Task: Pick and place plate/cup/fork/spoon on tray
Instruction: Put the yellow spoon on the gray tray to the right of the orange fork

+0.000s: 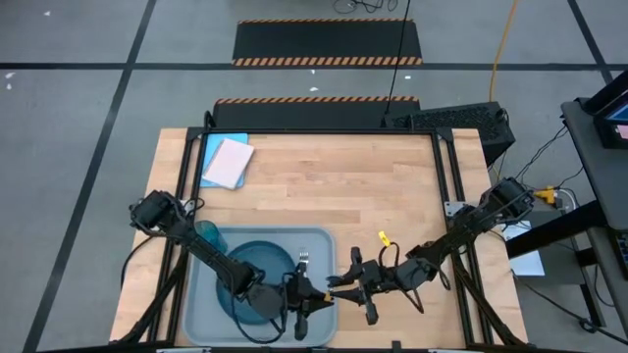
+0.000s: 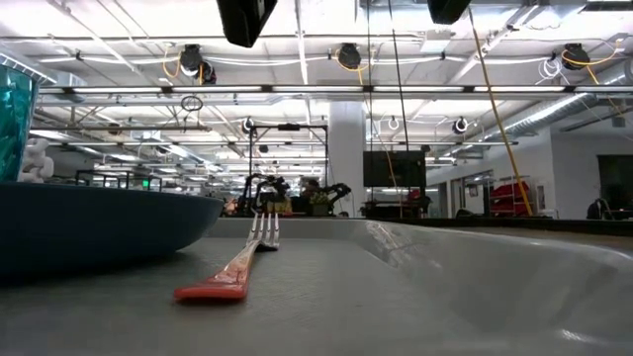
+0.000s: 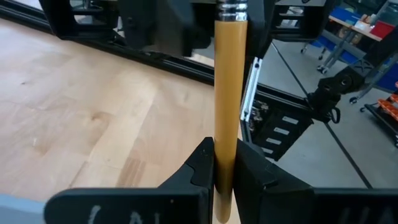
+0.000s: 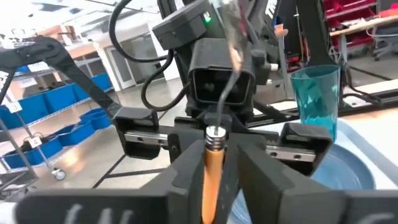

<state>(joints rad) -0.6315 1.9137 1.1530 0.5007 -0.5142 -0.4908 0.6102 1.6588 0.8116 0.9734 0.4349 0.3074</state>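
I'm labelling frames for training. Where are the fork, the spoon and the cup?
fork (image 2: 237, 267): low view, on its red-orange handle.
spoon (image 3: 227, 99): left wrist view, on its orange handle.
cup (image 4: 316, 99): right wrist view, on its teal side wall.

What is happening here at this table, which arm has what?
The two arms meet over the right edge of the tray, with the spoon between them. The left claw is shut on the spoon's orange handle, and the right claw is at the same handle, facing it. It looks like a handover. The plate, the fork and the cup are already on the tray.
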